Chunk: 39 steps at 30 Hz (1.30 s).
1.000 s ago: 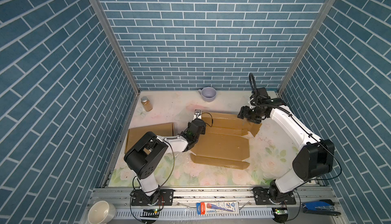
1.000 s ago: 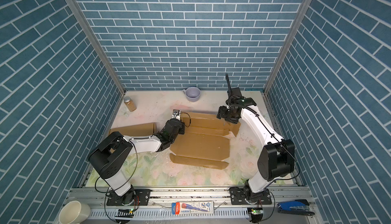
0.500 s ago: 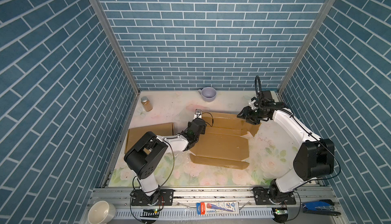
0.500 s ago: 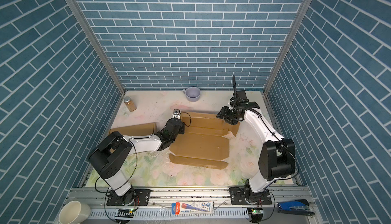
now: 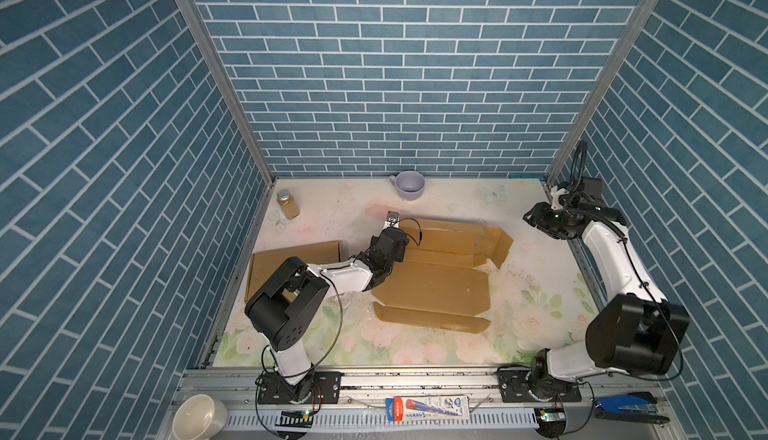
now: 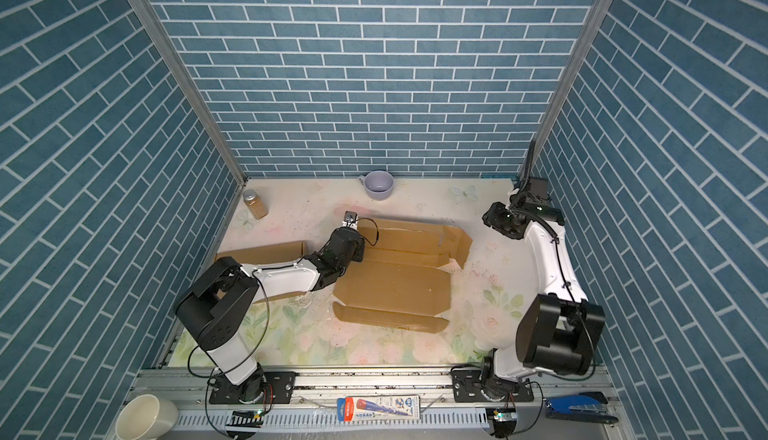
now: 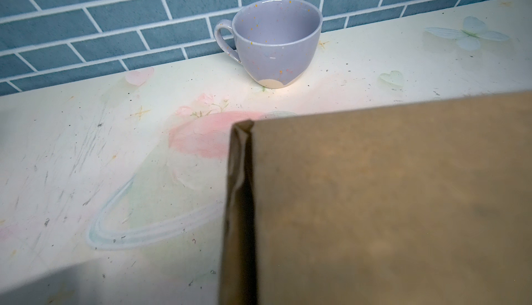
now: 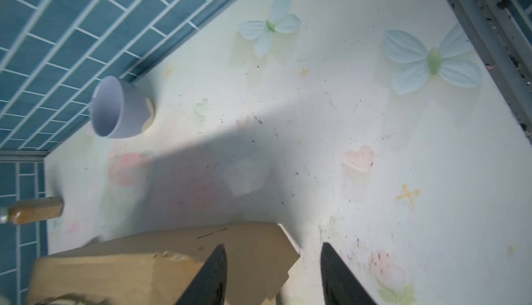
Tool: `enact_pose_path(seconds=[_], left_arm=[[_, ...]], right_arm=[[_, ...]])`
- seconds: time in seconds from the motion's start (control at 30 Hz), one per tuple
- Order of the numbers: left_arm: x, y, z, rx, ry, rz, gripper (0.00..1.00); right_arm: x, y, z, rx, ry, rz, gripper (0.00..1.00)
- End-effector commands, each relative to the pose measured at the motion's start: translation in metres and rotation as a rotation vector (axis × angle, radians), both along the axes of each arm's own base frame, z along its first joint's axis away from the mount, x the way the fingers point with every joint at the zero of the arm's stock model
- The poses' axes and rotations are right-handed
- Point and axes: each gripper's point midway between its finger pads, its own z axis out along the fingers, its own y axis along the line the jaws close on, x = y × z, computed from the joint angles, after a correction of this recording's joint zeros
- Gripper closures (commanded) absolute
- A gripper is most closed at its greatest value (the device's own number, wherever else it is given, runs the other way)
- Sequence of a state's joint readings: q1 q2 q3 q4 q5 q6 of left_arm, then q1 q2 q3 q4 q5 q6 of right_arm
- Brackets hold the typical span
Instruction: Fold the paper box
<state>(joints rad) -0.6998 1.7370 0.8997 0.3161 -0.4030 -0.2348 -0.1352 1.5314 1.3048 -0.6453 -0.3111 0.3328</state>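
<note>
The left arm (image 5: 345, 278) and right arm (image 5: 611, 259) are wearing white shells between boxy black joints and black bases. Thin black cables (image 5: 340, 317) are looping along them. The right gripper (image 8: 273, 245) is showing two black, pointed fingers (image 8: 210, 277).

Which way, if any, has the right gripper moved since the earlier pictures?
Yes: the right gripper has drawn rightward off the paper box, farther from the purple cup, towards the side wall.

Cup (image 5: 409, 185) behind paper box (image 5: 432, 288), jar (image 5: 287, 204) left
</note>
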Motion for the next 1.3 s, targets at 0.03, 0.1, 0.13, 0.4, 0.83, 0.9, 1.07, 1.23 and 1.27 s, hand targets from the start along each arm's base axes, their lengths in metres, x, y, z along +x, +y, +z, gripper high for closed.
enact_pose_path(seconds=[0.03, 0.1, 0.13, 0.4, 0.83, 0.9, 1.07, 1.23, 1.27], left_arm=[[-0.006, 0.002, -0.03, 0.076, 0.102, -0.025, 1.0], [-0.005, 0.001, -0.031, 0.073, 0.111, -0.021, 1.0], [-0.005, 0.001, -0.032, 0.069, 0.116, -0.02, 1.0], [-0.001, 0.002, -0.032, 0.064, 0.138, -0.009, 1.0], [-0.001, 0.006, -0.031, 0.052, 0.149, 0.01, 1.0], [-0.002, 0.006, -0.033, 0.054, 0.156, 0.01, 1.0], [-0.002, 0.008, -0.034, 0.056, 0.157, 0.015, 1.0], [-0.002, 0.008, -0.034, 0.063, 0.158, 0.016, 1.0], [-0.002, 0.009, -0.034, 0.065, 0.158, 0.017, 1.0]], right_arm=[[0.02, 0.004, -0.049, -0.039, -0.007, 0.056, 0.49], [0.025, 0.013, -0.061, -0.027, -0.034, 0.096, 0.49], [0.027, 0.02, -0.067, -0.017, -0.049, 0.121, 0.49], [0.011, 0.057, -0.091, 0.064, -0.045, 0.272, 0.54], [-0.042, 0.099, -0.074, 0.059, -0.001, 0.401, 0.66], [-0.045, 0.105, -0.07, 0.061, -0.002, 0.421, 0.68], [-0.063, 0.123, -0.071, 0.077, 0.029, 0.488, 0.68], [-0.079, 0.115, -0.084, 0.001, 0.079, 0.46, 0.68], [-0.08, 0.106, -0.088, -0.04, 0.099, 0.435, 0.68]])
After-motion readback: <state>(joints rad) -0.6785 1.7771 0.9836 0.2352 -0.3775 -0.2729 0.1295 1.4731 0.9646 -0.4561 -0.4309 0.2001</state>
